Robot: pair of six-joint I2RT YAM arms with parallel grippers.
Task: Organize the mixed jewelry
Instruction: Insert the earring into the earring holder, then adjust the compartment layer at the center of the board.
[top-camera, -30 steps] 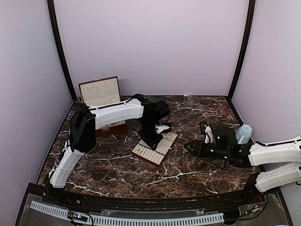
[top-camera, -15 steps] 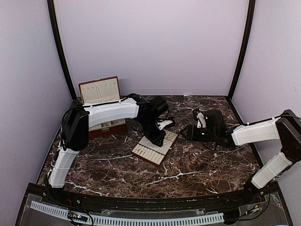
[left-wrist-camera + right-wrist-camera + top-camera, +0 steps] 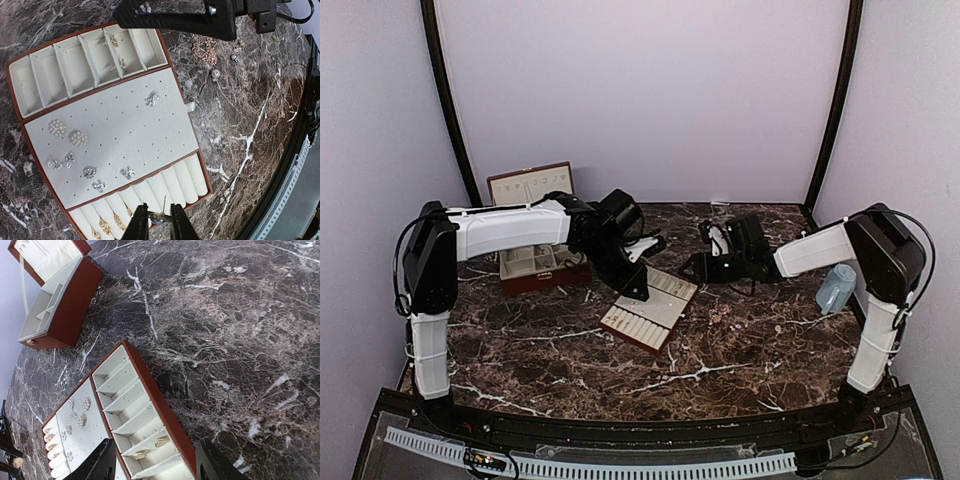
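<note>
Progress looks partway: studs (image 3: 56, 127) dot the pad of the tray (image 3: 130, 120), and rings (image 3: 105, 227) sit in its rolls. Your left gripper (image 3: 157, 224), nearly closed, pinches 1 stud (image 3: 159, 215) over the roll edge. Your right gripper (image 3: 156, 460) hangs wide apart, holding nothing, over the tray's compartments. Right of the tray, a chain (image 3: 205, 47) and a pearl (image 3: 216, 73) lie loose on the marble (image 3: 250, 125) — yet to sort.

One box (image 3: 535, 280), one tray (image 3: 665, 312), two hands (image 3: 159, 224) (image 3: 156, 463)

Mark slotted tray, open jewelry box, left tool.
slotted tray (image 3: 116, 125): left wrist view, bare perforated pad.
open jewelry box (image 3: 76, 304): right wrist view, reddish outer wall.
left tool (image 3: 157, 219): left wrist view, between fingertips.
</note>
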